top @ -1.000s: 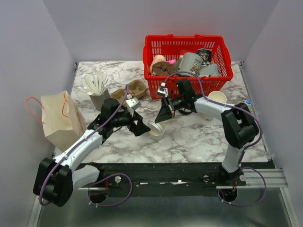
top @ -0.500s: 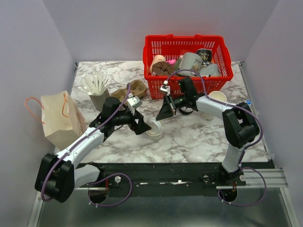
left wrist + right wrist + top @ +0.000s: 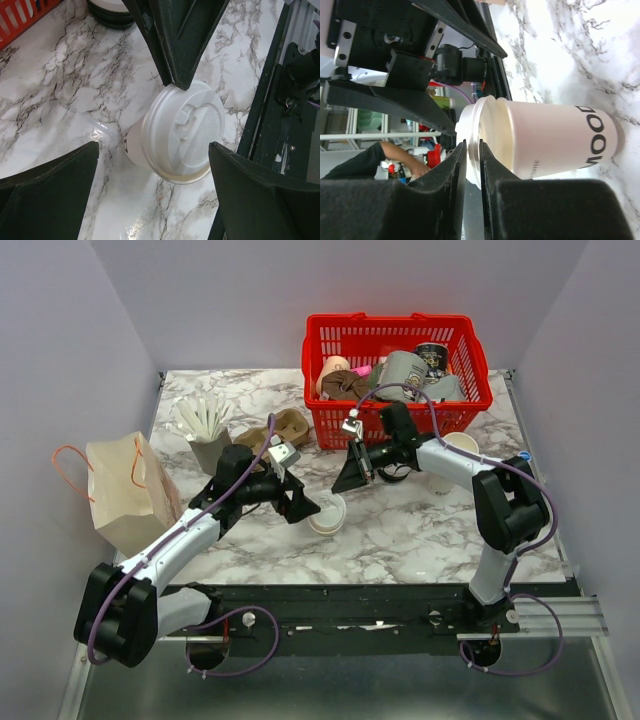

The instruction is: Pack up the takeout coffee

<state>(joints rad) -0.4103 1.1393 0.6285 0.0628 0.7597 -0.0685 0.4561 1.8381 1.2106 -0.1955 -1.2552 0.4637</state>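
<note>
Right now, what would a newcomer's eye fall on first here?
The crammed red basket at the far edge of the table draws the eye first. Mid-table stands a lidded white paper cup, the wide-open left tool facing it and the right tool at its lid. A brown paper bag stands at the left edge.

From the left wrist, the takeout coffee (image 3: 182, 132) shows mostly its lid; the cup under it is nearly all hidden. The right hand (image 3: 175, 84) covers the lid's far rim, and I cannot tell if it pinches it. A stack of lids (image 3: 112, 7) and the red basket (image 3: 20, 12) are cut off at the top edge.
</note>
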